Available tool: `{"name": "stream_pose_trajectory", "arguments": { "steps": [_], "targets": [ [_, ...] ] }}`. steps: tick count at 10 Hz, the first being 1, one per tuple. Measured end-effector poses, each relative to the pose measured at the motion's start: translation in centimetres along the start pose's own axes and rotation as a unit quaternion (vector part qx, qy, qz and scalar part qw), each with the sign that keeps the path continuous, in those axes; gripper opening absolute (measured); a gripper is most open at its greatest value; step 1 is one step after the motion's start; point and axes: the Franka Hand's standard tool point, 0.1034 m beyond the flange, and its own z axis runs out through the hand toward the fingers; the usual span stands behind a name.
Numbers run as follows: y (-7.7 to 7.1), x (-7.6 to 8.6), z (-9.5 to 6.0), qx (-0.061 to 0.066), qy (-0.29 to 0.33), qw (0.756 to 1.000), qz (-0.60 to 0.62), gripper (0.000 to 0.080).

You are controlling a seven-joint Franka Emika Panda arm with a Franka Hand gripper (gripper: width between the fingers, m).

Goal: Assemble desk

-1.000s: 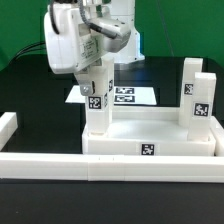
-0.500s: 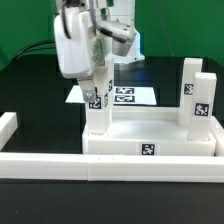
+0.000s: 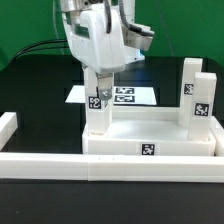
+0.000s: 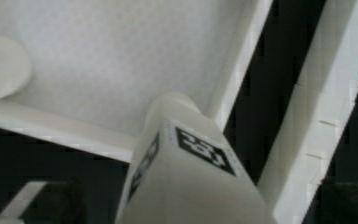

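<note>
My exterior view faces the white plastic tray-like tabletop (image 3: pixel 150 140) from low, near range. My wrist view looks close onto the shared square white tagged leg (image 3: pixel 97 108) (image 4: pixel 190 160).

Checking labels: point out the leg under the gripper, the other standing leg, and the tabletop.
leg under the gripper (image 3: pixel 97 112), exterior view, tagged front face.
other standing leg (image 3: pixel 198 95), exterior view, tagged front face.
tabletop (image 3: pixel 150 148), exterior view, front wall by its tag.
</note>
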Motion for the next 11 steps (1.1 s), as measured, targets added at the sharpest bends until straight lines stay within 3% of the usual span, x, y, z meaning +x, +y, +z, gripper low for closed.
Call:
{"name": "stream_pose_trajectory", "arguments": {
  "steps": [1, 3, 5, 10, 11],
  "targets": [
    [0.02, 0.04, -0.02, -0.003, 0.002, 0.998, -0.055, 0.0649],
    [-0.28, -0.01, -0.25, -0.021, 0.014, 0.987, -0.158, 0.0649],
    [-0.62, -0.38, -0.3, -0.032, 0.019, 0.963, -0.268, 0.0649],
    [-0.44, -0.05, -0.33, -0.035, 0.013, 0.905, -0.423, 0.064],
    [-0.46, -0.09, -0.32, -0.035, 0.014, 0.908, -0.416, 0.0481]
  ]
}}
